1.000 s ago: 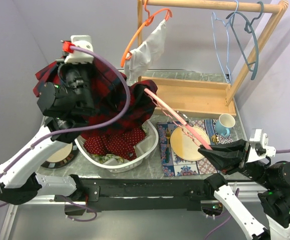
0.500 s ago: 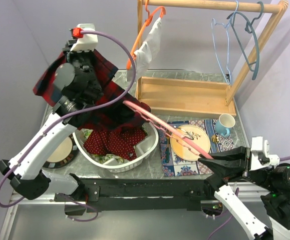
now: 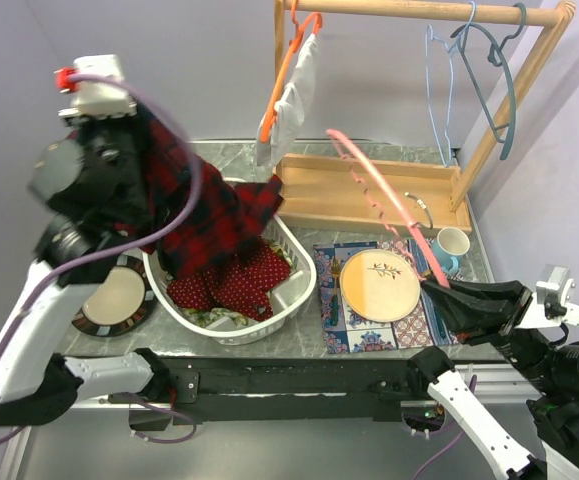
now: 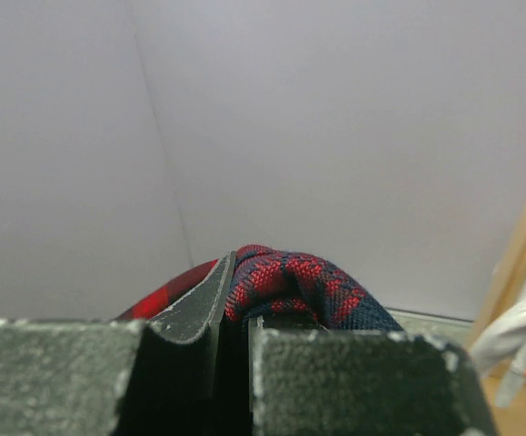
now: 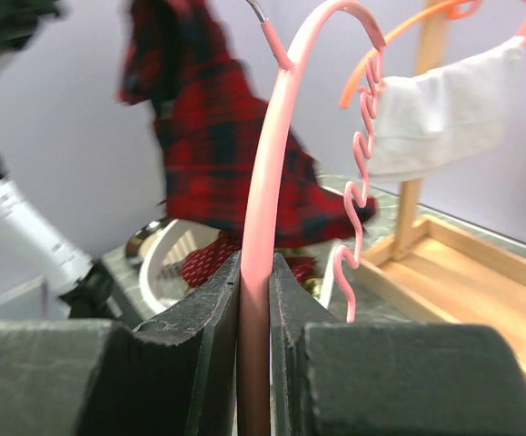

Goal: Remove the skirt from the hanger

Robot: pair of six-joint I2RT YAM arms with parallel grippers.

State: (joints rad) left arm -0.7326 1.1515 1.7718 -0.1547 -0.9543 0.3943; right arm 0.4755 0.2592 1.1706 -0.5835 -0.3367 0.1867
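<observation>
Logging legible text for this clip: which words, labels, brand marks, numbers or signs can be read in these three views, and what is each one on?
None: no text can be read in any view.
The round cream plate carries only a small sprig drawing, and the tiled placemat only ornament.
The red and navy tartan skirt and the thin pink plastic hanger show no tag or lettering.

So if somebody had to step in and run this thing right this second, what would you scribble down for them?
Left gripper: shut on the skirt, held high at the left, with its lower end hanging over the white basket.
Right gripper: shut on the hanger, raised on the right.
Done: the hanger is bare and apart from the skirt, so the skirt is off.
Left: probably just setting both down.
</observation>
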